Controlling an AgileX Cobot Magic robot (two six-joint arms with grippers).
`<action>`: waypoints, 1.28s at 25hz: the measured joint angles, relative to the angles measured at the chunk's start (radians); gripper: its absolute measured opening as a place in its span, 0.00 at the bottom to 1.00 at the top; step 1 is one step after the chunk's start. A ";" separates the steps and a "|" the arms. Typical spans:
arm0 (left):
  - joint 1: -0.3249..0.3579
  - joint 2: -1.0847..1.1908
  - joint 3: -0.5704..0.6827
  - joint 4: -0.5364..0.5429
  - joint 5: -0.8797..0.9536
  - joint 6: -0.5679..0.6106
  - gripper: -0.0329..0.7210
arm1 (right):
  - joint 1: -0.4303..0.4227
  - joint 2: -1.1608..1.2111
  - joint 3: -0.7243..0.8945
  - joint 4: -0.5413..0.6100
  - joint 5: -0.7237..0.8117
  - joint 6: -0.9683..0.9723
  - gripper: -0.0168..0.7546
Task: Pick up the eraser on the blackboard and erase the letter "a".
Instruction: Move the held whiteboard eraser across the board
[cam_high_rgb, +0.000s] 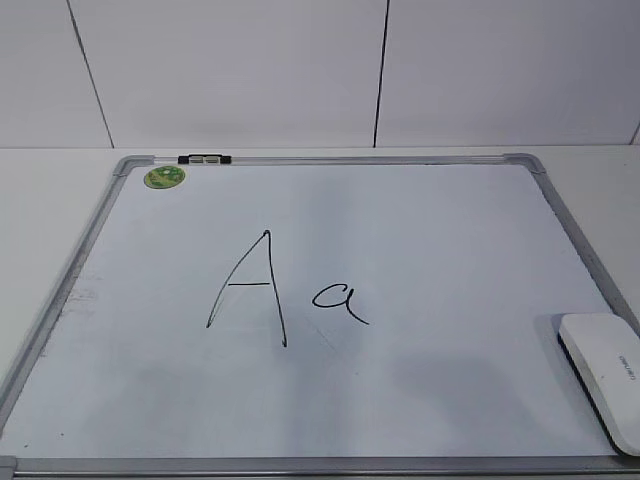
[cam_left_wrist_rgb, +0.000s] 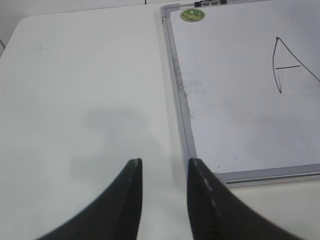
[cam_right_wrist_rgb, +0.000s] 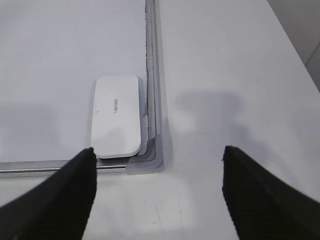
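Note:
The blackboard is a white dry-erase board with a grey frame, lying flat on the table. The small cursive letter "a" sits right of a tall capital "A". The white eraser lies on the board's near right corner; it also shows in the right wrist view. My right gripper is open wide and empty, above the table just off that corner. My left gripper is open and empty, above bare table left of the board's near left corner. Neither gripper shows in the exterior view.
A round green sticker and a small black-and-white clip sit at the board's far left. A white panelled wall stands behind the table. Faint marker smudges lie along the board's left edge.

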 joint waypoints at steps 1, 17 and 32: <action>0.000 0.000 0.000 0.000 0.000 0.000 0.36 | 0.000 0.000 0.000 0.000 0.000 0.000 0.79; 0.000 0.000 0.000 0.000 0.000 0.000 0.36 | 0.000 0.000 -0.012 0.007 -0.027 -0.063 0.79; 0.000 0.000 0.000 0.000 0.000 0.000 0.36 | 0.000 0.137 -0.029 0.118 -0.211 -0.132 0.79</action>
